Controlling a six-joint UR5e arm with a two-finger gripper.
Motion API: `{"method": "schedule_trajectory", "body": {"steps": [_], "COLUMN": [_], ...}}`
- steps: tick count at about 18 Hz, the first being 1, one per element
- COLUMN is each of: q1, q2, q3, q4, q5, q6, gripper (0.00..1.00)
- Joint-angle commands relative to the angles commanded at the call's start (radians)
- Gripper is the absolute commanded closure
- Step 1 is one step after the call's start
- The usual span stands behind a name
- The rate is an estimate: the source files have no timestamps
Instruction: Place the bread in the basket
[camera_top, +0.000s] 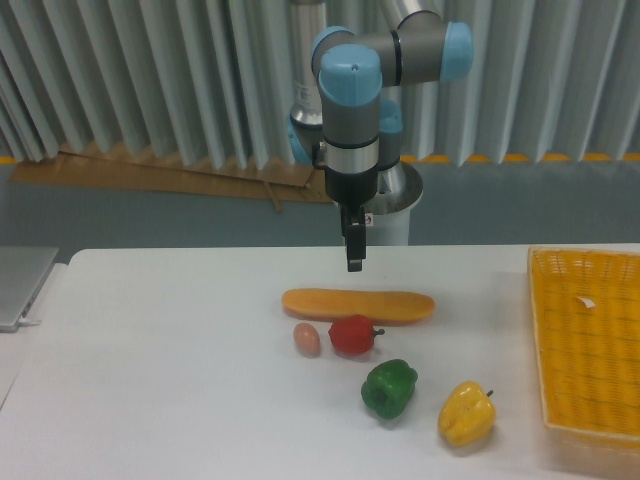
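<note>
The bread (358, 305), a long orange-tan loaf, lies flat on the white table (150, 380) at its middle. My gripper (354, 265) hangs straight above the loaf's middle, well clear of it. I see the gripper edge-on, so its fingers overlap and nothing shows between them. The yellow-orange woven basket (590, 345) with a small white tag stands at the table's right edge, holding nothing that I can see.
In front of the loaf lie a small tan egg (307, 339) and a red pepper (352, 335). A green pepper (389, 389) and a yellow pepper (467, 414) sit nearer the front. A grey device (20, 285) rests at the left edge.
</note>
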Motion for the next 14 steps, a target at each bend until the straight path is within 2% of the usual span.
{"method": "schedule_trajectory", "body": {"steps": [14], "q1": [0.023], "q2": [0.011], "q3": [0.0], "q4": [0.002], "q5": [0.006], "q6": [-0.002], "gripper": [0.0]}}
